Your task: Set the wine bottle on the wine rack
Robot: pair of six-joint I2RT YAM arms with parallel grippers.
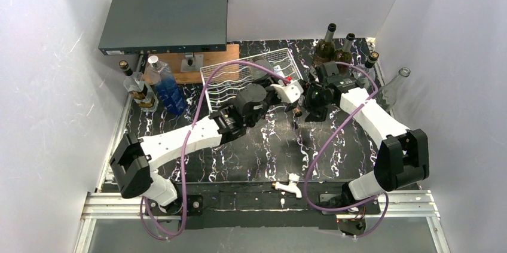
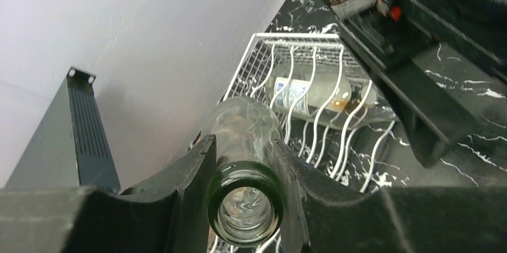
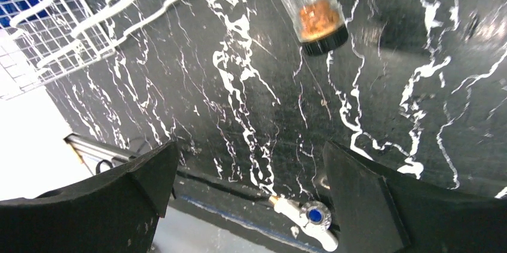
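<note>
My left gripper [image 2: 242, 145] is shut on the neck of the wine bottle [image 2: 245, 121], clear glass with a dark green open mouth facing the left wrist camera. The bottle's body points toward the white wire wine rack [image 2: 311, 46], which stands at the back middle of the table [image 1: 248, 76]. A second, labelled bottle [image 2: 305, 91] lies across the rack's wavy wires. My right gripper [image 3: 248, 151] hangs open over bare black marble just right of the rack [image 1: 314, 106], with nothing between its fingers. A corked clear bottle neck [image 3: 317, 20] shows beyond it.
A dark grey flat box [image 1: 164, 20] sits on a wooden block [image 1: 197, 64] at the back left. Two bottles, one of them blue [image 1: 167, 88], stand left of the rack. Several bottles [image 1: 332, 46] stand at the back right. A small white fitting [image 1: 293, 185] lies near the front edge.
</note>
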